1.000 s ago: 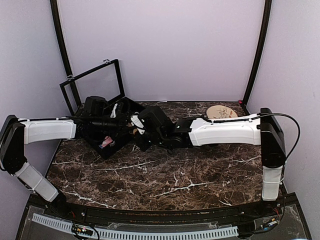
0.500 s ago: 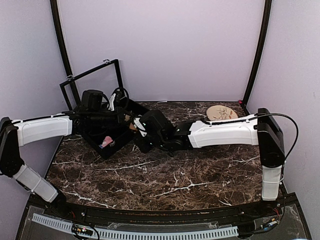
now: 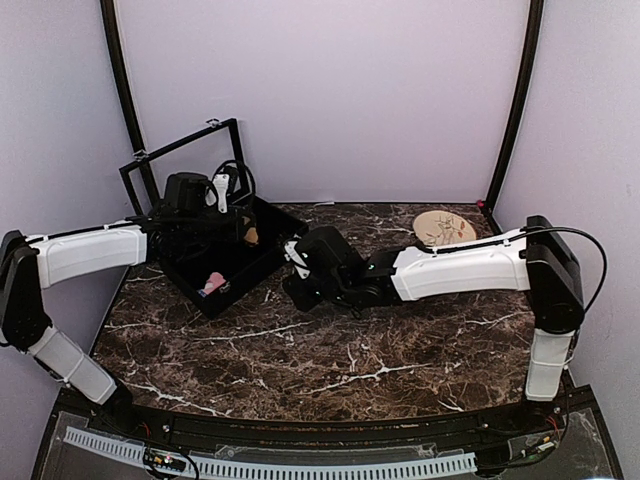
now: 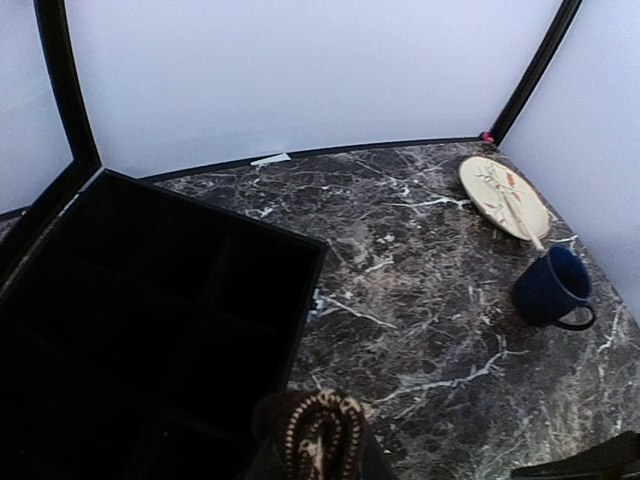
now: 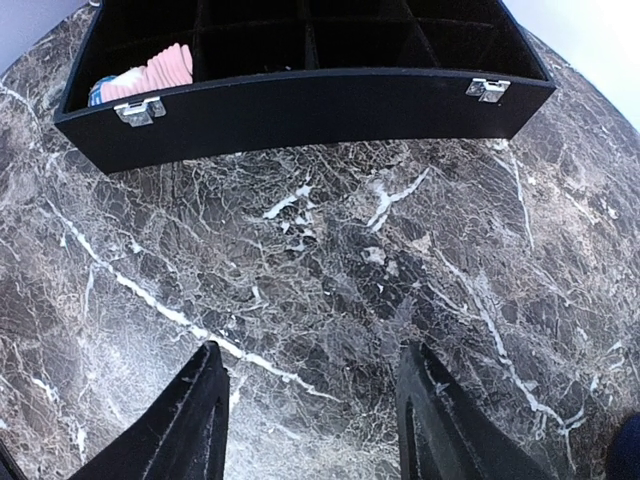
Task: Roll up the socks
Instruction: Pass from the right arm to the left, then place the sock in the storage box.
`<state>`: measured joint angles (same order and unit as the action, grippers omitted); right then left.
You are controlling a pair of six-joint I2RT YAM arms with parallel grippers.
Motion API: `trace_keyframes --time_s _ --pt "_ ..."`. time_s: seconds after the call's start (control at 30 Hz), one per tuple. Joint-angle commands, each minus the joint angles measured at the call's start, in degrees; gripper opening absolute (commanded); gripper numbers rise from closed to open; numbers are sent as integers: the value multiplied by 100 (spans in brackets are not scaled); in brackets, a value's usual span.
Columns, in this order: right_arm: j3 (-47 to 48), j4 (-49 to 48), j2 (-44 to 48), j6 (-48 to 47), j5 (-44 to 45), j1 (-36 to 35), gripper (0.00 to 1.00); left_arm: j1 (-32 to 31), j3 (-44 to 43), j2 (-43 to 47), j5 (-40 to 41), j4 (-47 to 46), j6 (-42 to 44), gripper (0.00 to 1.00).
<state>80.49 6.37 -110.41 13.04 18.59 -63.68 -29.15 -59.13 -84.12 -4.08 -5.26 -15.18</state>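
The black sock with tan argyle diamonds is rolled into a bundle, and my left gripper is shut on it, above the far side of the black box. Only a tan speck of that sock shows from above. A rolled pink sock lies in a front compartment of the box, also seen as the pink sock at the upper left of the right wrist view. My right gripper stands open over bare marble, a little short of the box's front wall, with nothing between its fingers.
The box's lid stands open against the back left wall. A round tan plate lies at the back right, and a dark blue mug stands near it. My right arm stretches across the middle of the table.
My right gripper has opened and drawn back to the right, away from the box. My left gripper has moved toward the back with the argyle sock still in it.
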Motion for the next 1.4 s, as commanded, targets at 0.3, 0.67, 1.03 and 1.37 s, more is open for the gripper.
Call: trace_keyframes --time_s 0.3,0.67,1.03,1.37 --pt "-249 -382 407 59 80 62 53 272 -270 -1370 481 -1543 1209 0" --pt "-384 -402 519 41 72 134 53 463 -859 -2360 216 -1828 1417 0" --pt "-403 -400 576 -20 31 258 53 524 -1074 -2759 81 -1614 1527 0" --pt "-485 -452 648 -45 -27 312 53 526 -1065 -2961 104 -1444 1486 0"
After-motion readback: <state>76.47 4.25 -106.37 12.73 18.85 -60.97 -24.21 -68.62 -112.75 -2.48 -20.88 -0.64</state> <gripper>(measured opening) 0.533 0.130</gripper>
